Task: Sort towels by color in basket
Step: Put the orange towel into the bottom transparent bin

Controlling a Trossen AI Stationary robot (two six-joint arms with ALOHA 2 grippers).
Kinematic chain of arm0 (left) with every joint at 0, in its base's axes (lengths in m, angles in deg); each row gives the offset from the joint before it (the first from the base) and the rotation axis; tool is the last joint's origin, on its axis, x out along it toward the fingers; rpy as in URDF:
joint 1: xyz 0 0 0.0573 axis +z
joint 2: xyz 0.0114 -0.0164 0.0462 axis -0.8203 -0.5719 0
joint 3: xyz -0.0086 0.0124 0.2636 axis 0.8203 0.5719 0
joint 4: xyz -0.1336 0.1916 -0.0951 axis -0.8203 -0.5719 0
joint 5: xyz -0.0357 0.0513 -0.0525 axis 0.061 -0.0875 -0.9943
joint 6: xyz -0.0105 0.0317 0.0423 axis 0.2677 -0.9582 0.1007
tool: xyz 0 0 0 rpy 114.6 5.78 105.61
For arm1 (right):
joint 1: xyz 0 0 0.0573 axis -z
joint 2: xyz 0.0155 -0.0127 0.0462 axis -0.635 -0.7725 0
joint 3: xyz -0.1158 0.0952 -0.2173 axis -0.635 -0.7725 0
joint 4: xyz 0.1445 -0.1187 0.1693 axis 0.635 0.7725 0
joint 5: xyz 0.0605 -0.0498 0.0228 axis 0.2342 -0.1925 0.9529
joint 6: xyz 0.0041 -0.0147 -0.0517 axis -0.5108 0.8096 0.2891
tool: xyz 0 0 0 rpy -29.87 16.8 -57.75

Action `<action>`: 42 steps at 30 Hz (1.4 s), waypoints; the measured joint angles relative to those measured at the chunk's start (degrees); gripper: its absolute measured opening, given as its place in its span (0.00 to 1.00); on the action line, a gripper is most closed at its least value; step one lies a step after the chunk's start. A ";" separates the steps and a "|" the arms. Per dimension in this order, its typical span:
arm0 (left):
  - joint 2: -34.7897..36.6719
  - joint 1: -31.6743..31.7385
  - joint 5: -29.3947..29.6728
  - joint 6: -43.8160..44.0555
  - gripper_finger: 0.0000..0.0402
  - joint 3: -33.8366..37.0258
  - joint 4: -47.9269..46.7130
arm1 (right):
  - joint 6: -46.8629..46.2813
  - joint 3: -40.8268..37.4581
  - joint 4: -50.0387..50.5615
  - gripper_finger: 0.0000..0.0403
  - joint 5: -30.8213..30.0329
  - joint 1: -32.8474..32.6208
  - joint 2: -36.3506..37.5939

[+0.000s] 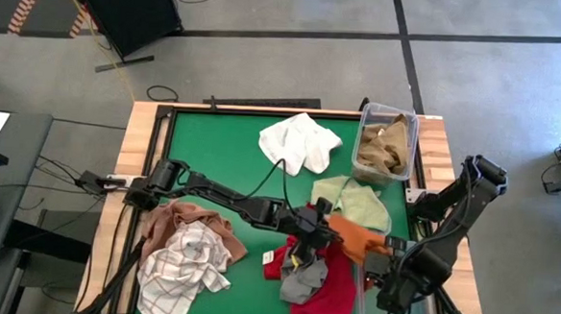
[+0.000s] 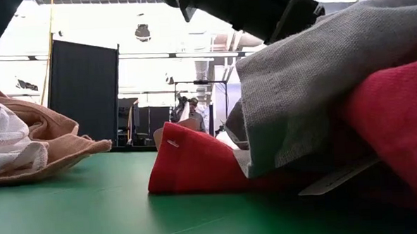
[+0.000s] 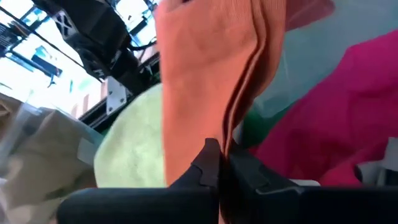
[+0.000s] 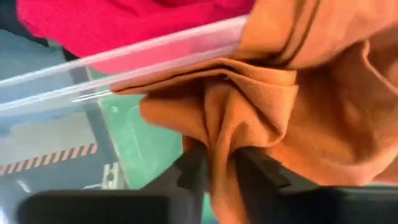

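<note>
The orange towel point(image 1: 353, 240) is stretched between both grippers near the table's right front. My left gripper point(image 1: 323, 227) reaches in from the left and is shut on its left end. My right gripper point(image 1: 383, 251) points down and is shut on its right end, by a clear bin's rim point(image 4: 155, 53). A red towel point(image 1: 326, 289) and a grey towel point(image 1: 303, 278) lie heaped just below the left gripper. A pale green towel point(image 1: 355, 201) lies flat behind the orange one. My left gripper pinches a folded edge of the orange towel point(image 3: 233, 134) between its two shut fingers. It comes in from the table's left, slanting a little downward. The cloth runs away from the fingers toward the other gripper. My right gripper pinches a bunch of gathered folds point(image 4: 221, 134) of the orange towel between its two fingers, several layers thick. The fingers come from above, pointing down. The rest of the cloth spreads out past the fingers beside the clear bin's rim.
A white towel point(image 1: 300, 142) lies at the far middle. A clear bin point(image 1: 411, 135) at the far right holds tan towels point(image 1: 382, 148). A brown towel point(image 1: 186, 219) and a checked white one point(image 1: 183, 267) are piled at the near left. Bare green table point(image 1: 213, 153) lies at the far left.
</note>
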 joint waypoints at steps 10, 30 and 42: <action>0.11 -0.11 0.00 -2.80 0.00 -3.70 0.00 | -2.61 7.71 6.65 0.66 -2.19 -0.01 0.09; 0.15 -1.57 0.02 -7.99 0.00 -9.09 -1.69 | -0.53 5.64 11.59 0.67 -23.98 7.83 0.00; 0.15 -2.01 -0.02 -9.36 0.00 -9.09 -3.10 | 5.98 2.69 8.45 0.67 -26.44 10.98 -0.02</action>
